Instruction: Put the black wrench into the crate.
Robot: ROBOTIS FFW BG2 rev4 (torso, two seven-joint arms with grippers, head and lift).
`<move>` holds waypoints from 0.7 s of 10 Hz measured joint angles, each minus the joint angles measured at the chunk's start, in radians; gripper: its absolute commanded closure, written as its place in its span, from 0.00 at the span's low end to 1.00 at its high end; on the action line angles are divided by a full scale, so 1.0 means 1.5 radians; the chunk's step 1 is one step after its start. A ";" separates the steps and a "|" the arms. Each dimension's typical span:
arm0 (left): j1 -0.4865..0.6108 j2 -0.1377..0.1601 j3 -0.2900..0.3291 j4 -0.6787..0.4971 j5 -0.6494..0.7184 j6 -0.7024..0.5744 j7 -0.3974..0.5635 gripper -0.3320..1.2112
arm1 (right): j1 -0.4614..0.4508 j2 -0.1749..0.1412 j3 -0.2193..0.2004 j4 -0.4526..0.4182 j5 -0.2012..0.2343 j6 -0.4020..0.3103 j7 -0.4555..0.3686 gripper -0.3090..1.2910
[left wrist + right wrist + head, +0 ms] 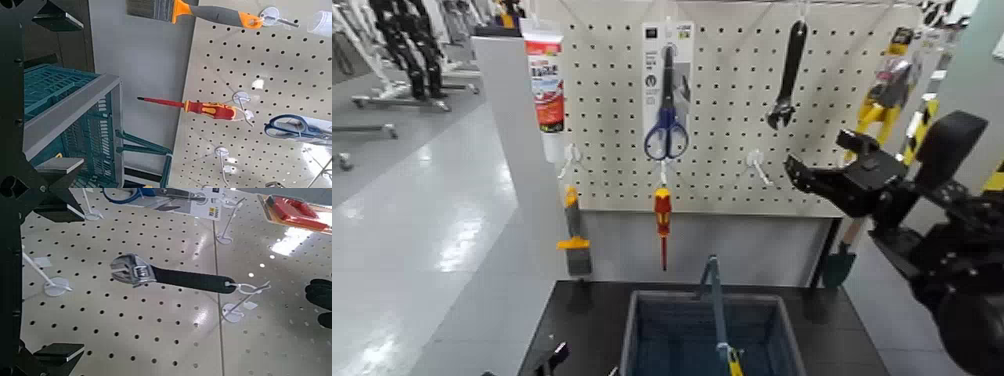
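Observation:
The black wrench (787, 75) hangs head down from a hook at the upper right of the white pegboard (732, 150). In the right wrist view the black wrench (168, 276) lies ahead of my open fingers, apart from them. My right gripper (817, 160) is raised in front of the right part of the board, below and right of the wrench, open and empty. The crate (632, 340) stands on the dark table below the board, its hoop handle (717, 305) up. It also shows in the left wrist view (74, 117). My left gripper (554, 357) is open and low, left of the crate.
Blue-handled scissors (665, 115), a red-and-yellow screwdriver (662, 222), a brush (575, 240) and a tube (544, 85) hang on or beside the board. Empty white hooks (757, 165) stick out below the wrench. More tools hang at the far right (887, 95).

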 measured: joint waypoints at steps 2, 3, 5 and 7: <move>-0.003 0.004 -0.005 0.002 0.004 -0.001 0.000 0.28 | -0.049 -0.016 0.011 0.021 -0.030 0.009 0.021 0.28; -0.004 0.004 -0.006 0.002 0.005 -0.001 0.000 0.28 | -0.071 -0.023 0.018 0.032 -0.046 0.010 0.031 0.28; -0.005 0.005 -0.007 0.003 0.007 -0.001 -0.002 0.28 | -0.124 -0.038 0.037 0.065 -0.089 0.010 0.057 0.28; -0.008 0.005 -0.008 0.005 0.007 -0.001 -0.007 0.28 | -0.168 -0.048 0.055 0.101 -0.129 0.012 0.083 0.30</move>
